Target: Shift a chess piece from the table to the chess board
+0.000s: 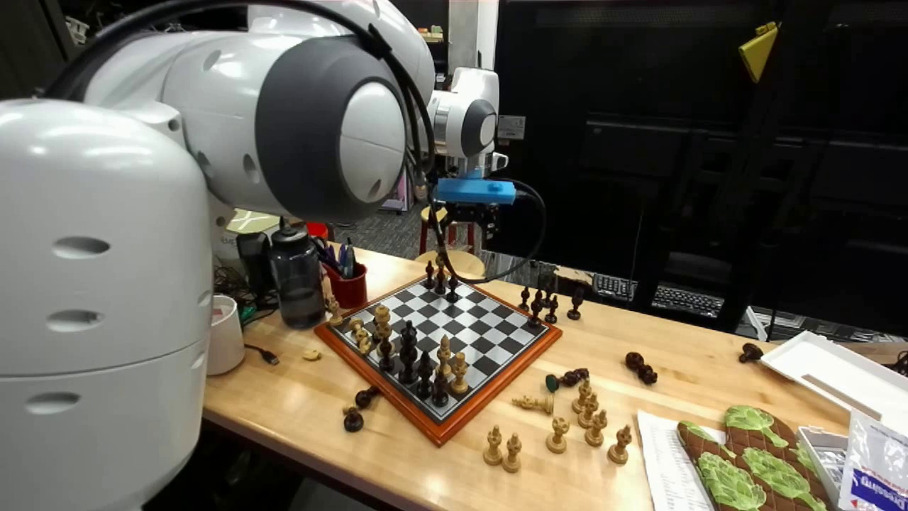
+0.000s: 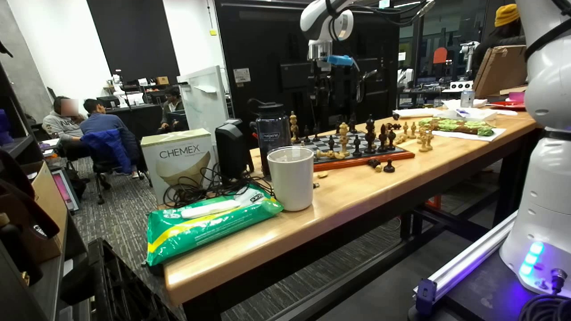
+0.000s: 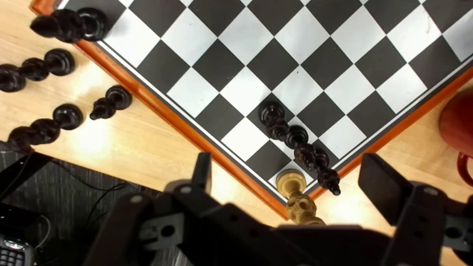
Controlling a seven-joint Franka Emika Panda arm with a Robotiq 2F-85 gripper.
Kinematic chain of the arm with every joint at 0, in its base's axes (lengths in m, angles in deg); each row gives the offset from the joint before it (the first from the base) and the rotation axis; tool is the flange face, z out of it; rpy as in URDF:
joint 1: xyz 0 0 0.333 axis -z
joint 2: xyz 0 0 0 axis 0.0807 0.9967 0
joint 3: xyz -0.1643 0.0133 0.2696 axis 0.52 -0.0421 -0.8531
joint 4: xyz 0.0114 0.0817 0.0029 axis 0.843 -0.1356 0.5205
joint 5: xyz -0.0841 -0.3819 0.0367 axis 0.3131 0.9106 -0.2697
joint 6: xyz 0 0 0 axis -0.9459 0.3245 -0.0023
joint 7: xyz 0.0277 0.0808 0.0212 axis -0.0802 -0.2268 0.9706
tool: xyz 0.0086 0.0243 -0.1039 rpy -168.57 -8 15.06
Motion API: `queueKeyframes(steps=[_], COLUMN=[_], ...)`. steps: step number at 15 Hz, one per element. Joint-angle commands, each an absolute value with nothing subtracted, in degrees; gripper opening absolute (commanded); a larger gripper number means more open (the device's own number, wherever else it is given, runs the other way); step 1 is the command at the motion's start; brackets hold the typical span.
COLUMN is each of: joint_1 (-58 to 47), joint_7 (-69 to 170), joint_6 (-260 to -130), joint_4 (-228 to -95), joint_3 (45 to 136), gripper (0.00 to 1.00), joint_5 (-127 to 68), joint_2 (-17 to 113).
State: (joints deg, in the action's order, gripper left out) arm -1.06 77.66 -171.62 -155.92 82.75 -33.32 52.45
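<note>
The chess board (image 1: 499, 382) lies on the table (image 1: 305, 383), with black and tan pieces standing on it. My gripper (image 3: 286, 173) is open and empty. In the wrist view its fingers are spread either side of the board's corner, where a tan piece (image 3: 301, 207) and several black pieces (image 3: 273, 122) stand. In both exterior views the gripper (image 1: 468, 220) (image 2: 323, 87) is above the pieces, apart from them. Black pieces (image 3: 37, 133) stand on the table beside the board's edge. Tan pieces (image 1: 557, 434) stand on the table past another edge, with one lying down (image 1: 533, 404).
A red mug with pens (image 1: 351, 287), a dark bottle (image 1: 296, 284) and a white cup (image 2: 291, 178) stand beside the board. Fallen dark pieces (image 1: 640, 367) lie on the table. A green-patterned mitt (image 1: 752, 454), papers (image 1: 670, 454) and a white tray (image 1: 844, 369) lie at the far end.
</note>
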Motion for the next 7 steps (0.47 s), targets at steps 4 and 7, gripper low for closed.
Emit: queueKeyframes(steps=[4,7], joint_1=[-3.1,-2.6], joint_7=[64.2,65.8], joint_6=[-174.4,-173.4], joint_4=[-161.1,-158.3], joint_3=[85.0,84.6], gripper=[1.0,1.0], joint_5=[-30.3,-31.3], joint_2=[47.1,49.5])
